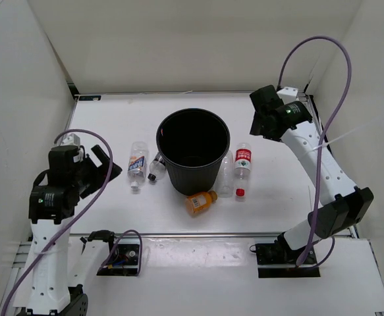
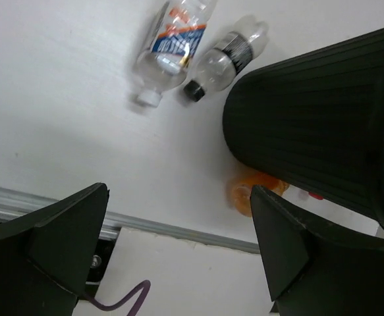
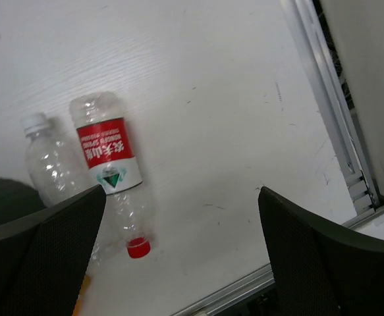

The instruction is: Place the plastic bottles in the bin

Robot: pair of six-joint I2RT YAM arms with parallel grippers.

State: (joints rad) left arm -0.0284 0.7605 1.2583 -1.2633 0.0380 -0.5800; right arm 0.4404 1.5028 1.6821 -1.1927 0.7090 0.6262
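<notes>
1. Left gripper (image 2: 178, 192), closest to the lens at the lower left of the top view, hung over the table (image 1: 106, 115) with its fingers spread wide and nothing between them.
2. Just right of it, a blue-white labelled bottle (image 1: 137, 164) lay on its side, white cap toward the bottom edge.
3. A black-capped bottle (image 1: 156, 166) lay beside that one, close against the bin's left wall.
4. At centre frame the bin (image 1: 192, 176) stood upright.
5. Below its base, slightly right, the orange bottle (image 1: 200, 202) lay on its side.
6. Right of the bin, a plain clear bottle (image 1: 225, 176) and a red-labelled bottle (image 1: 243, 161) lay side by side.
7. At upper right, the right gripper (image 3: 182, 191) hovered spread apart, gripping nothing.
</notes>
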